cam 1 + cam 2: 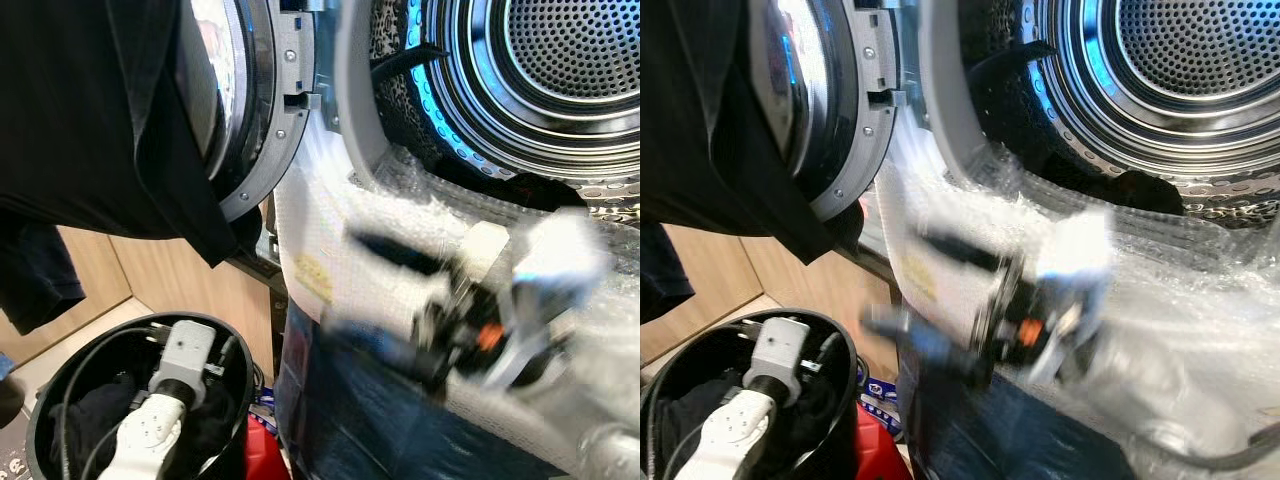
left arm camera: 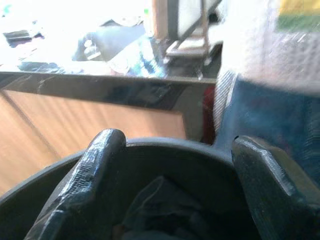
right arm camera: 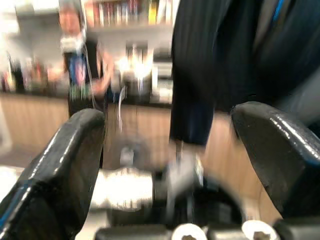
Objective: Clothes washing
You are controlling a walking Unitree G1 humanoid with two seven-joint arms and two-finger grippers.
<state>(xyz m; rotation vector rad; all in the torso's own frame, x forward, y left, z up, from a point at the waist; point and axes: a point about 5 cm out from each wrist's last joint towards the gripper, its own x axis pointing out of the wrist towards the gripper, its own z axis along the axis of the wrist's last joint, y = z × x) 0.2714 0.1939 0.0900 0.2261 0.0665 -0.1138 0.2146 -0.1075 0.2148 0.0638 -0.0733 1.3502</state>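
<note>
The right hand (image 1: 385, 300) is seen motion-blurred in front of the washer, below the drum opening, just below the middle of the eye views. Its two black fingers (image 3: 70, 165) are spread wide apart in the right wrist view, and nothing is gripped between them. The left hand (image 2: 170, 200) is lowered into a round black basket (image 1: 235, 400) at 7 o'clock. Its fingers (image 2: 95, 175) are also held well apart, with dark clothes (image 2: 155, 210) lying just beyond them; whether the cloth is touched cannot be told. The silver left arm (image 1: 160, 400) is seen reaching down into the basket, with a black cable beside it.

A black garment (image 1: 90, 120) is draped over the open washer door (image 1: 265, 110) at 10 o'clock, hiding much of the round glass. The steel drum (image 1: 560, 60) lies at 1 o'clock: shiny, ribbed and perforated with small holes, lit blue along its rim. A little dark cloth is seen at the drum's lower lip. The washer front is wrapped in clear bubble wrap (image 1: 330, 210) over a white and dark blue panel. Pale wooden cabinets (image 1: 150, 270) stand behind the basket. A blurred person (image 3: 80, 55) is seen in the right wrist view, standing before a worktop (image 3: 30, 92) and shelves.
</note>
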